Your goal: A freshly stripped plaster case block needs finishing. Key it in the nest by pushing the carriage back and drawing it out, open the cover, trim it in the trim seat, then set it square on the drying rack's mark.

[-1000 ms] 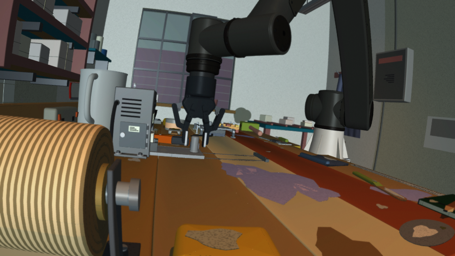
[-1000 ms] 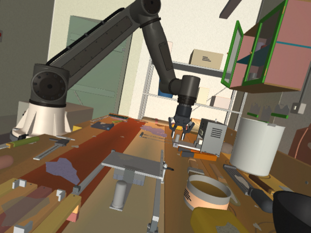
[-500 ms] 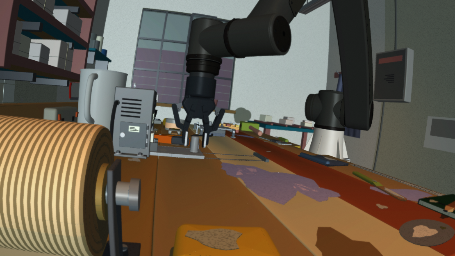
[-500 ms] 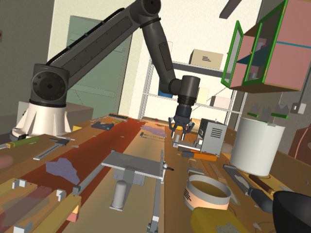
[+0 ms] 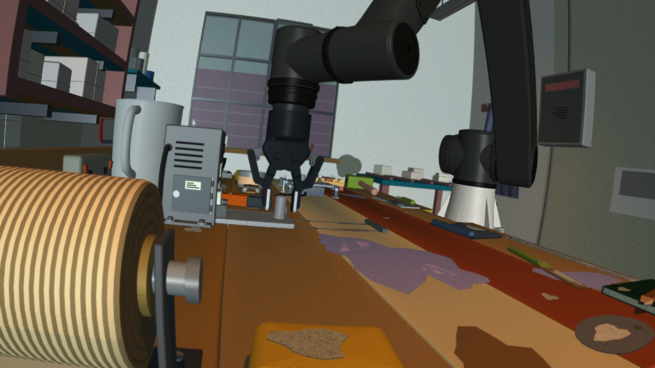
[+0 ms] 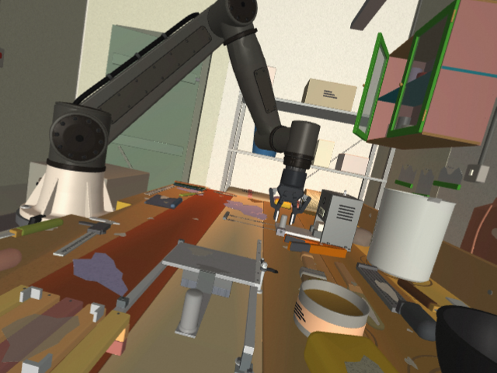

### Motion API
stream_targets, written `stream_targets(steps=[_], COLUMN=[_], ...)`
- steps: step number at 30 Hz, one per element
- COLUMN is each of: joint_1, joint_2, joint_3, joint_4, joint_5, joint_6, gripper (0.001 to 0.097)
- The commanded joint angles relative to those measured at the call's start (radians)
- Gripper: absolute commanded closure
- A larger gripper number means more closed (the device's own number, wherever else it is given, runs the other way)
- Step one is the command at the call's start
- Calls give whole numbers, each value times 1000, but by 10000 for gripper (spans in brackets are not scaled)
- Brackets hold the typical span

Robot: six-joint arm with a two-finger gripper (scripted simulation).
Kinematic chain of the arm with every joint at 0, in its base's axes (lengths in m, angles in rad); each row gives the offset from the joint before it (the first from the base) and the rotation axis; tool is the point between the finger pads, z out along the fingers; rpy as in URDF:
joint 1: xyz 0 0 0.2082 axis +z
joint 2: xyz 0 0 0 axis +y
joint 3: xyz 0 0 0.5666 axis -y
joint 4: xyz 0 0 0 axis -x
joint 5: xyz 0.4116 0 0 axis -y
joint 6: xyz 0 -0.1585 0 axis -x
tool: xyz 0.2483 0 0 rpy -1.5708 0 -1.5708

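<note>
My gripper (image 5: 280, 201) (image 6: 284, 220) hangs straight down with its fingers open on either side of a short grey upright post (image 5: 279, 207) (image 6: 283, 221), and it holds nothing. The post stands on a flat grey carriage plate (image 5: 256, 221) (image 6: 295, 230) riding on thin rails, next to a grey louvred machine box (image 5: 191, 176) (image 6: 337, 219). An orange base (image 6: 319, 248) lies beside the box. Nearer the second side camera, a second grey plate on rails (image 6: 214, 261) carries a grey cylinder (image 6: 190, 310) in front of it. I cannot pick out the plaster block.
A large striped roll (image 5: 68, 265) fills the near left of the side camera's view. A tall white mug (image 5: 142, 137) (image 6: 409, 233) stands behind the machine box. A round tin (image 6: 333, 309), brushes, hand tools and purple patches are scattered along the bench.
</note>
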Motion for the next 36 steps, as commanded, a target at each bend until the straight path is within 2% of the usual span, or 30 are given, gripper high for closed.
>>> stream_targets(steps=[1, 9, 28, 36], joint_1=[0, 0, 0, 1], joint_2=[-1, -1, -1, -2], joint_3=[1, 1, 1, -3], joint_4=[0, 0, 0, 0], joint_5=[0, 0, 0, 3], joint_6=[0, 0, 0, -1], gripper=[501, 511, 891, 901])
